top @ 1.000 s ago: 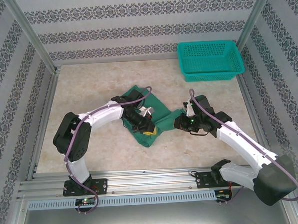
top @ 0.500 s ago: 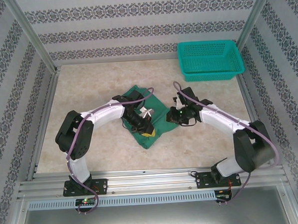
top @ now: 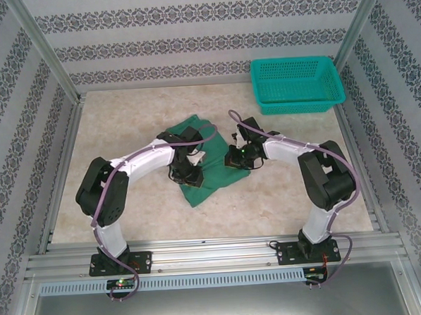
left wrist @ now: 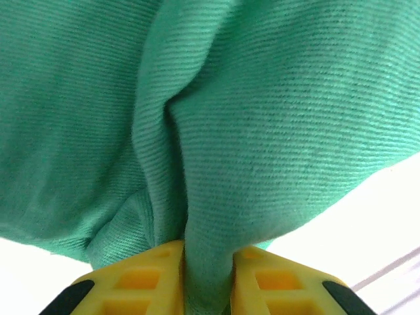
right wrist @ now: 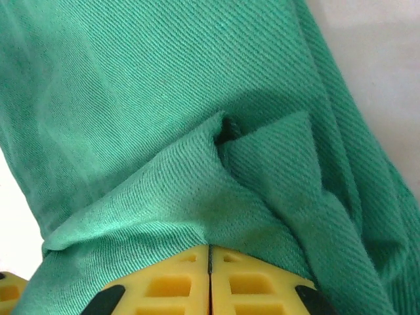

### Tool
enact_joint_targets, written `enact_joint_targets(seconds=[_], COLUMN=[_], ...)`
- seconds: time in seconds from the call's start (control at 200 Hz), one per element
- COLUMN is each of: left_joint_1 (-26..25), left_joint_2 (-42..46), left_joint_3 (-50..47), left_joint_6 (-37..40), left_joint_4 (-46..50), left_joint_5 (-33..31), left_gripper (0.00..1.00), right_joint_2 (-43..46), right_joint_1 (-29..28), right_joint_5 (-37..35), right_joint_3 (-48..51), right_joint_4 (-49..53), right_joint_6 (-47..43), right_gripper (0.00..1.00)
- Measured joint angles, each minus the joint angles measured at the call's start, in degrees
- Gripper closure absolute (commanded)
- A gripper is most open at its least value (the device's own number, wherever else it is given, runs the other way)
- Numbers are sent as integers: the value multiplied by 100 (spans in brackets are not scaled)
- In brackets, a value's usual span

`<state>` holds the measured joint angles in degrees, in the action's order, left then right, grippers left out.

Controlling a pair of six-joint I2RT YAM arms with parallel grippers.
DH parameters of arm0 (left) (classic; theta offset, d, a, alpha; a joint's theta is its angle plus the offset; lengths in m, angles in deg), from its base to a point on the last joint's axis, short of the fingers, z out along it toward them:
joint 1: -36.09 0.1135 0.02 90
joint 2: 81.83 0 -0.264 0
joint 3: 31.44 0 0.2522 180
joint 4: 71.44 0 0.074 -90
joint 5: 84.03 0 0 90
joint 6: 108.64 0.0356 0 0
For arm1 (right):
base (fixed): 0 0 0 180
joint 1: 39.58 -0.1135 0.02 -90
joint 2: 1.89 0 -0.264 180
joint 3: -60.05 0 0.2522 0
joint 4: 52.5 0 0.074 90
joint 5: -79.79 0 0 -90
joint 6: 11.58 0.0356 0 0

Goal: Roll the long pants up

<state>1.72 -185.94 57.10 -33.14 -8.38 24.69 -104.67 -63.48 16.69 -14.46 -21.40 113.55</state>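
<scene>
Green long pants [top: 203,187] pinched by left claw [left wrist: 209,257] and right claw [right wrist: 210,251], teal basket [top: 296,105] well apart behind.

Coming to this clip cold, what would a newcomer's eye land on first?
The long pants, a dark green bunch in the middle of the pale table. Close up, the left gripper has a fold of the cloth between its yellow fingers, and the right gripper is shut with cloth puckered at its tips. The teal basket sits apart at the far right corner.
</scene>
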Motion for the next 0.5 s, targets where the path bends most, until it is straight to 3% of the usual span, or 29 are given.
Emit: enact_joint_targets(seconds=[0.23, 0.39, 0.5], left_joint_1=[-192, -1158, -1744], left_joint_2=[378, 1252, 1451], left_joint_3=[-31, -455, -778], left_joint_6=[173, 527, 684], left_joint_4=[-13, -72, -271], left_joint_5=[-1139, -2260, -2588], left_gripper=[69, 63, 55], right_joint_2=[-293, -304, -299], right_joint_1=[-26, -22, 7], right_joint_5=[105, 107, 114], right_joint_3=[-160, -162, -138], right_joint_4=[-199, -216, -229], right_joint_6=[2, 0, 0], right_gripper=[93, 93, 93])
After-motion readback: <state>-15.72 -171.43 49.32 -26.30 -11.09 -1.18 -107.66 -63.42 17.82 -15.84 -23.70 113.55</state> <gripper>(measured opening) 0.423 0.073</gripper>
